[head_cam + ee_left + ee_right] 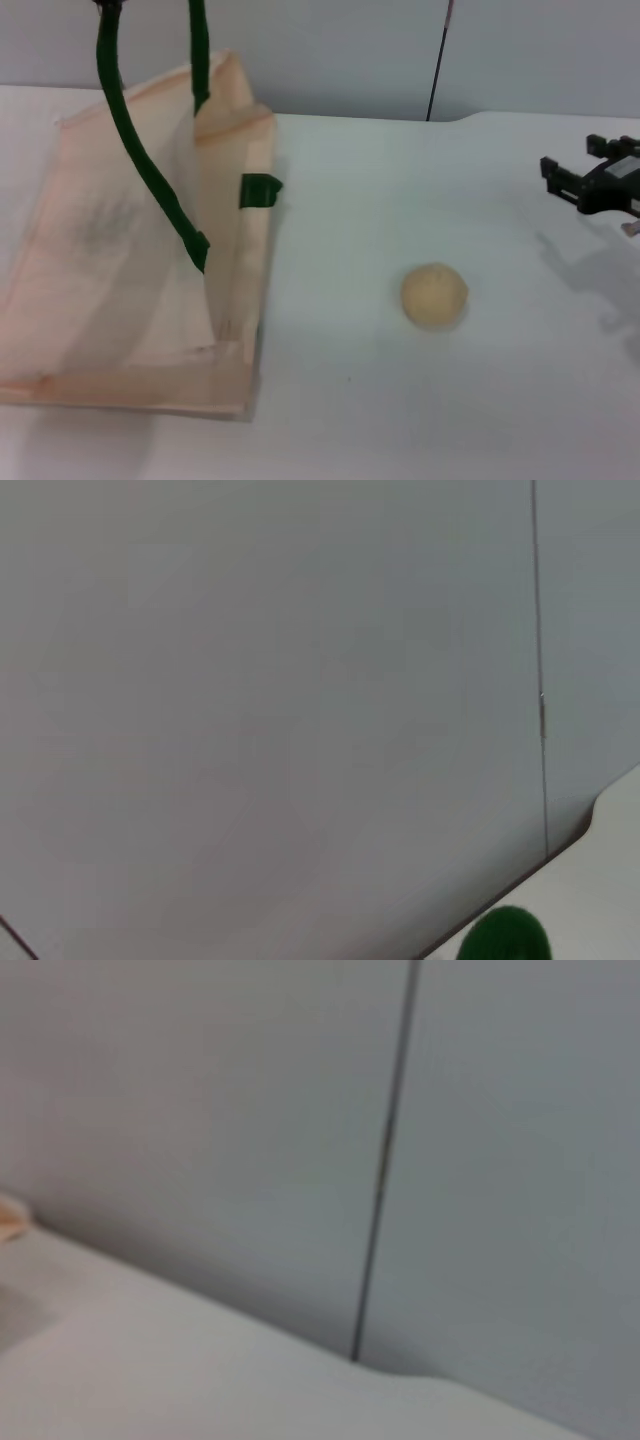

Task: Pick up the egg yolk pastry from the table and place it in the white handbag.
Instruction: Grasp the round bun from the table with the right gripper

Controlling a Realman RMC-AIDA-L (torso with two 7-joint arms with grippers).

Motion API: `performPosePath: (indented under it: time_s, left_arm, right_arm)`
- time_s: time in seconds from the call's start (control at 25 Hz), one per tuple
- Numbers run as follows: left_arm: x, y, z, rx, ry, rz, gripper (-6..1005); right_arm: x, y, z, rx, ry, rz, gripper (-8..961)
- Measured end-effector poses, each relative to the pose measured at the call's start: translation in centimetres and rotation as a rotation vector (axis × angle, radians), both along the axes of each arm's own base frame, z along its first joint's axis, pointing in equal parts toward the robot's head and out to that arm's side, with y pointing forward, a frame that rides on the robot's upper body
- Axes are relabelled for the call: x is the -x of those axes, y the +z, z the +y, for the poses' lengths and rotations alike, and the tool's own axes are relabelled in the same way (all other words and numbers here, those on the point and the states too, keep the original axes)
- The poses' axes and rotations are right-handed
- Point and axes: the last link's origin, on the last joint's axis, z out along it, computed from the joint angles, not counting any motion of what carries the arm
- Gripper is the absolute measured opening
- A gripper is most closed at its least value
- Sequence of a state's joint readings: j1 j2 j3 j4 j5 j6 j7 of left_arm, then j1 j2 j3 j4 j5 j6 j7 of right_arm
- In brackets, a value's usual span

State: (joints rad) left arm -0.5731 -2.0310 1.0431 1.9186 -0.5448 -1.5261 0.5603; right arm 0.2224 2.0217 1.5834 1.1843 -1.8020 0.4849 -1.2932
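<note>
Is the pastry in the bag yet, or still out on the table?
Out. The egg yolk pastry sits on the bare table, well clear of the white handbag; the right gripper is off to its side.

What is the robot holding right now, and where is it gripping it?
The white handbag hangs open from one green handle, pulled up out of view on the robot's left; the gripper itself is unseen. The right gripper holds nothing, and the egg yolk pastry lies untouched.

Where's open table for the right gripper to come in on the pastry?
Bare table lies between the egg yolk pastry and the right gripper, and in front of the pastry too. The crowded side is the robot's left, where the white handbag lies with one green handle pulled up.
</note>
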Motion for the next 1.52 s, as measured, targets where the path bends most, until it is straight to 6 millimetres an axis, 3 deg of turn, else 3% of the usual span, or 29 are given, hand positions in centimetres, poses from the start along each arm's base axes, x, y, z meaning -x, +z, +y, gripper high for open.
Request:
performPosePath:
  time_s: [0.44,0.56,0.68,1.2,1.52]
  left_arm:
    - [0.3,0.4,0.0,-0.01,0.007,-0.001,127]
    - [0.4,0.5,0.0,-0.011,0.009,0.0,128]
    - [0.4,0.5,0.0,-0.013,0.009,0.0,128]
    - [0.1,0.8,0.1,-0.021,-0.001,-0.005,128]
    - [0.0,0.8,0.0,-0.021,-0.004,-0.005,129]
  right_arm:
    - [2.4,0.3,-3.5,0.212,0.074,0.027,654]
    - [2.7,-0.4,-4.3,0.293,0.08,0.048,759]
    - [3.2,-1.2,-4.8,0.377,0.089,0.06,791]
    - [3.5,-4.7,-3.3,0.552,0.066,0.082,863]
    - [3.0,-5.6,-3.1,0.585,0.066,0.136,876]
